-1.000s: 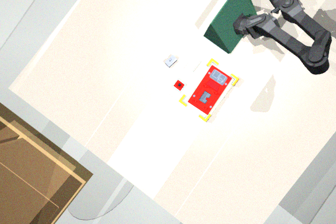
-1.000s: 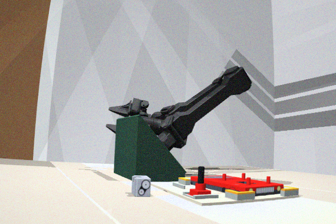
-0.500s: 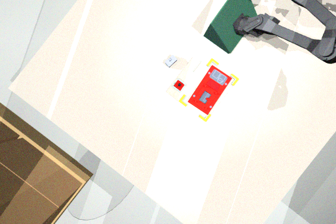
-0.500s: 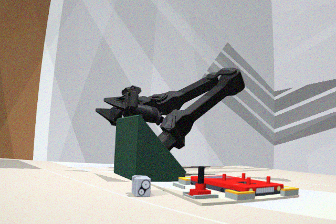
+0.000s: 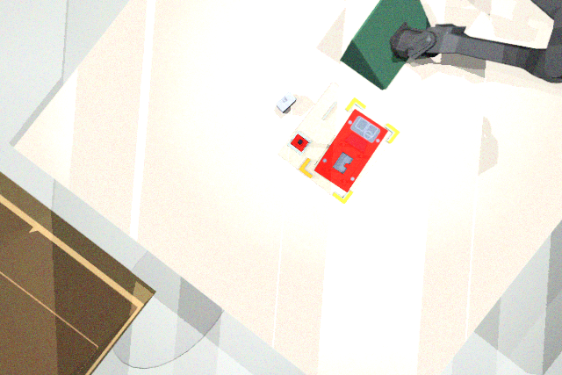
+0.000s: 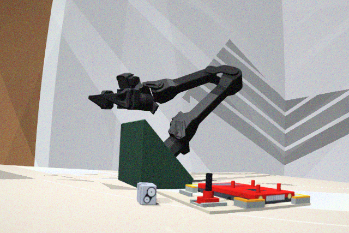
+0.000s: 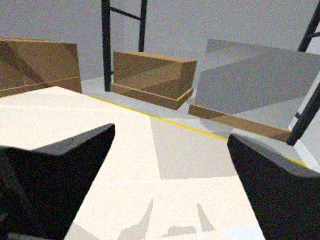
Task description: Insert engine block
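The engine block is a small light grey block, standing on the table beside the base board. One face shows two dark-ringed discs; I cannot make out its slot. The red car body lies on the board between yellow-topped corner pieces. Its opening shows grey in the top view, with a small red projection at one side; no block stands in it. My gripper is open and empty, raised high above the table beyond the green wedge, far from block and car. In the top view the gripper is partly cut off.
The large green wedge carries the arm base and stands beside the board. A red piece with a black post stands on the board near the block. Short red pegs rise from the car body.
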`<state>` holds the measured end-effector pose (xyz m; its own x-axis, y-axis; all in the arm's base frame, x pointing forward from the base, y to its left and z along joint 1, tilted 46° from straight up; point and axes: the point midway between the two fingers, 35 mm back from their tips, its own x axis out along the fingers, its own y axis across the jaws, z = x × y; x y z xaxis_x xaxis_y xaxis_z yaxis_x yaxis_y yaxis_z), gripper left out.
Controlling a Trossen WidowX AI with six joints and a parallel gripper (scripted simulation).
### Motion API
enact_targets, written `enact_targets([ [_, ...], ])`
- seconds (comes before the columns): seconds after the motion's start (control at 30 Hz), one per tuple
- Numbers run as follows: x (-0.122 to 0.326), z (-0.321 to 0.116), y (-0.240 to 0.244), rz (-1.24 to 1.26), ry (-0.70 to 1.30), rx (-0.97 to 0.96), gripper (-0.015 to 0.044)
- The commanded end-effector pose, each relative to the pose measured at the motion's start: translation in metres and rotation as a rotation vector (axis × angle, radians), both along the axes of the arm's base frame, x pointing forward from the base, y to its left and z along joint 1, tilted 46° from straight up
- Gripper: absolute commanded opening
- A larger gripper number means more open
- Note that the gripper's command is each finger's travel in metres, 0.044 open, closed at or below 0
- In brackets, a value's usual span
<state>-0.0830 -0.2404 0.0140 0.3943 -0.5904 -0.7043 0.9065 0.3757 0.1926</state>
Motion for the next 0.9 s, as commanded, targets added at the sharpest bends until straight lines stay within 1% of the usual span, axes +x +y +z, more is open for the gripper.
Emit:
enact_targets([
  [0.0,0.016,-0.003,-0.010,0.130,0.016,0.017,0.0440],
  [0.47,0.081,-0.011,-0.036,0.567,0.073,0.034,0.0440],
  [0.87,0.142,-0.019,-0.046,0.903,0.119,0.037,0.0440],
])
